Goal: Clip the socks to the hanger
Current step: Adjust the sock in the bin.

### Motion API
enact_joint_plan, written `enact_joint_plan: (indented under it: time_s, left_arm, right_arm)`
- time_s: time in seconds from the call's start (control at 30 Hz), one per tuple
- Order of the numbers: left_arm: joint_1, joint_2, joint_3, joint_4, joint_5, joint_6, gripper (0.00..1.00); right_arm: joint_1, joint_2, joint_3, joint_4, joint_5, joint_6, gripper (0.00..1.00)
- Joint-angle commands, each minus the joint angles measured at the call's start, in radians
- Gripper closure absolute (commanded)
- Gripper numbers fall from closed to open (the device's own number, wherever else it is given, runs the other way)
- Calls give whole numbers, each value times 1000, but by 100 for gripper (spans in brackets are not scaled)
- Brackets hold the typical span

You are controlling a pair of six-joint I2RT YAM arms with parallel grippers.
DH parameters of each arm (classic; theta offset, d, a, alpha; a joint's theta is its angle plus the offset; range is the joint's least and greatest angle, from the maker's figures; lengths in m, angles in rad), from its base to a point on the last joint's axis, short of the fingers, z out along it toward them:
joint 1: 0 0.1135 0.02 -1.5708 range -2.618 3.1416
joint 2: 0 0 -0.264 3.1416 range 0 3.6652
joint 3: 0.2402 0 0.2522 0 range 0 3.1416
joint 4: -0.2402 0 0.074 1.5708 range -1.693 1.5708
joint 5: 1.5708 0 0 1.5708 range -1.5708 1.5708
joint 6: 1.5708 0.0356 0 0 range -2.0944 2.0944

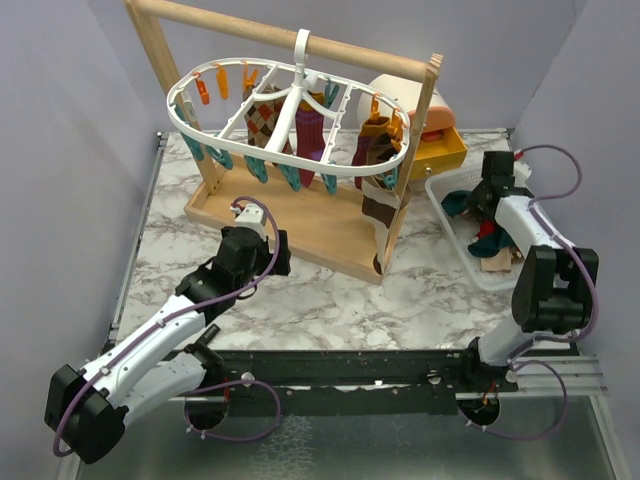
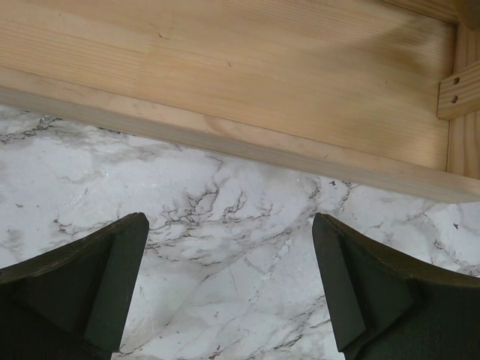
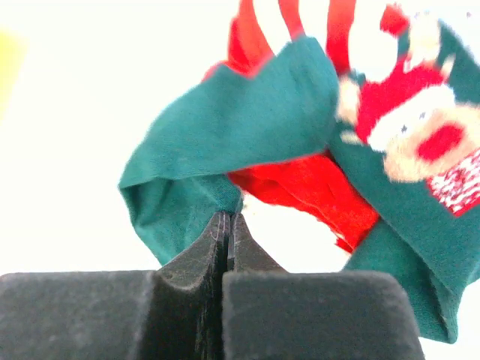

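The hanger (image 1: 290,115) hangs by its hook from the bar of a wooden rack (image 1: 300,225) at 12 o'clock in the top view. Three socks are clipped inside its ring: a brown argyle sock (image 1: 264,122), a maroon sock (image 1: 311,132) just beside it toward 3 o'clock, and a tan-brown sock (image 1: 374,143) near the ring's 3 o'clock end. Below that end a further patterned sock (image 1: 381,213) dangles toward the rack's tray.

The left fingers (image 2: 94,289) are spread wide and hold nothing; they hover over the marble surface (image 2: 225,225) just short of the tray's near edge, a little toward 9 o'clock of the top view's centre.

At 3 o'clock stands a white basket (image 1: 447,228) with more socks heaped in it, and the right arm reaches down into it. The right fingers (image 3: 219,251) are pressed together with no gap; a fold of a teal sock (image 3: 232,124) is caught at their tips. Behind it, toward 1 o'clock in the wrist view, lie a red-and-white striped sock (image 3: 319,30) and a teal one with a red and white figure (image 3: 409,131), partly blurred. A yellow box (image 1: 440,150) sits beside the basket at 11 o'clock of it.
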Motion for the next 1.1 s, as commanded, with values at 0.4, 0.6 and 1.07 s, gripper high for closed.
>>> enact_joint_plan:
  time_s: [0.4,0.6,1.07]
  left_arm:
    - [-2,-58,0,3,31,2,1]
    - [-3,-55,0,-4,28,0,1]
    - [-4,-10,2,3,37,2,1]
  right_arm:
    - [-45,-192,110,-77,52,-11,100]
    - [-146,-97,126,-101,141,50,78]
    - [-29,-242,120,-39,0,-25,20]
